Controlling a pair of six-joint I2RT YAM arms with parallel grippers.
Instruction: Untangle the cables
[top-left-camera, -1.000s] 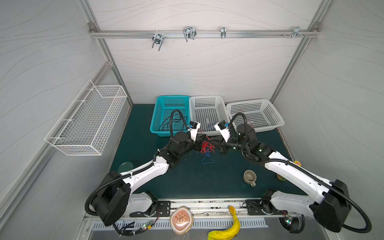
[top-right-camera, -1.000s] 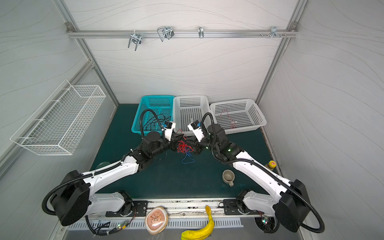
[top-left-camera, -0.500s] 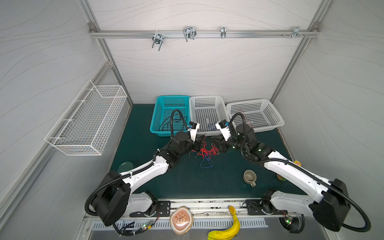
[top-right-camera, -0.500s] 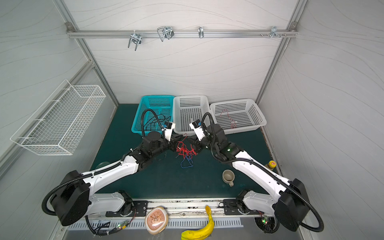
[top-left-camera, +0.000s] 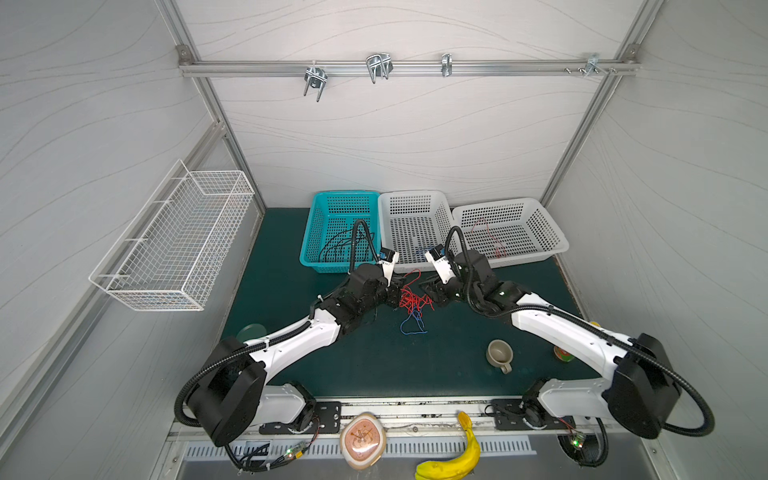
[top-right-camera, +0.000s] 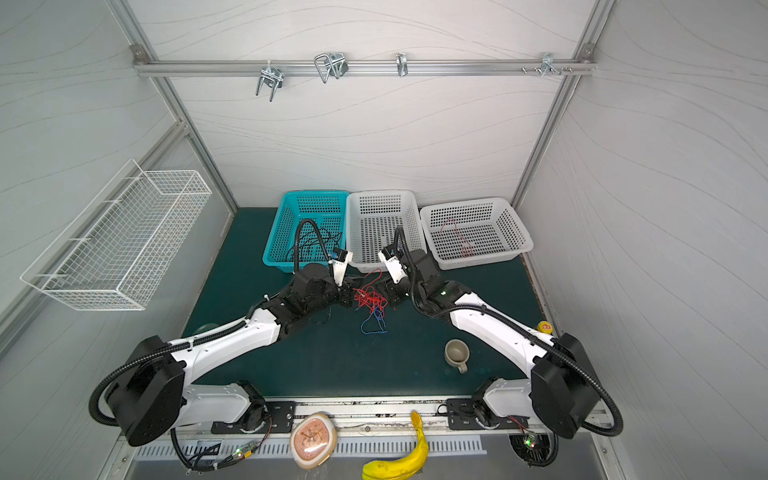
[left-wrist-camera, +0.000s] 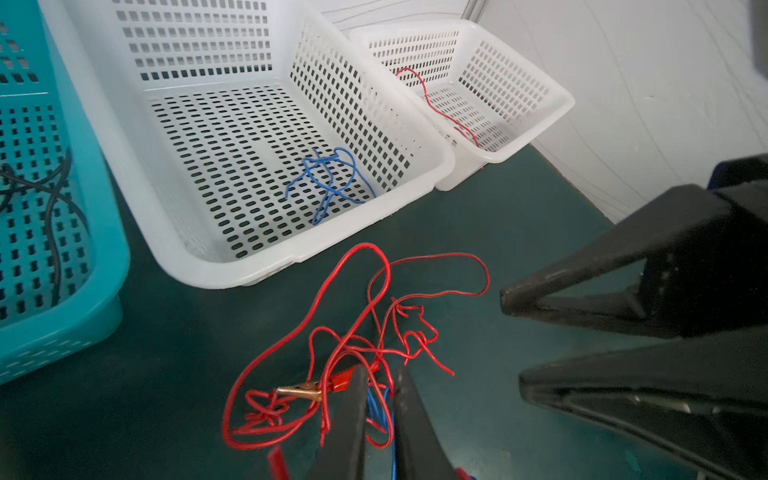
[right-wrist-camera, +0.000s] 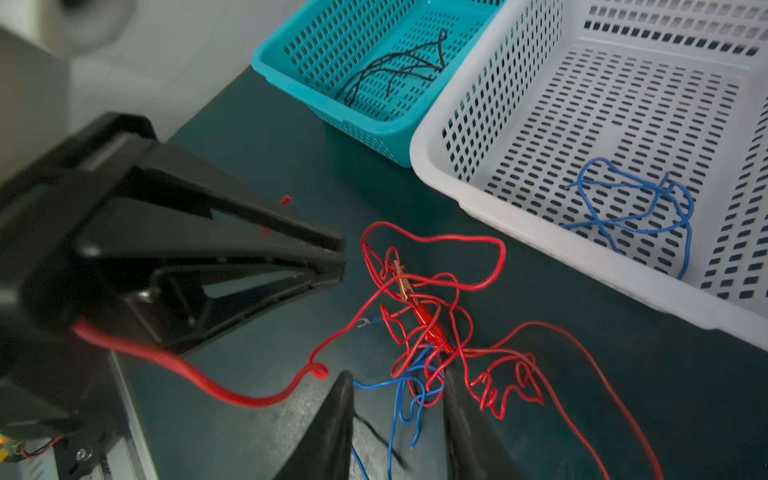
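The cables (top-left-camera: 412, 300) (top-right-camera: 369, 298) lie as a red and blue tangle on the green mat, between the two grippers. A copper clip (left-wrist-camera: 300, 390) (right-wrist-camera: 402, 280) with a red sleeve sits in the tangle. My left gripper (left-wrist-camera: 380, 372) (top-left-camera: 395, 291) stands over the tangle's left edge, its jaws narrowly apart with loose red and blue strands running between them. On the tangle's right side my right gripper (right-wrist-camera: 395, 377) (top-left-camera: 429, 289) is open wider, with blue loops (right-wrist-camera: 409, 399) lying slack between its fingers.
Three baskets line the back: a teal one (top-left-camera: 312, 237) with black cables (right-wrist-camera: 395, 66), a white one (top-left-camera: 415, 195) with a blue cable (left-wrist-camera: 332, 178), and a white one (top-left-camera: 552, 245) with a red cable (left-wrist-camera: 440, 104). A mug (top-left-camera: 498, 355) stands at the front right. A wire rack (top-left-camera: 174, 241) hangs on the left wall.
Both grippers were shut on the tangle and close together. Their jaws have now parted, the right more than the left, and the cables have slackened and spread on the mat.
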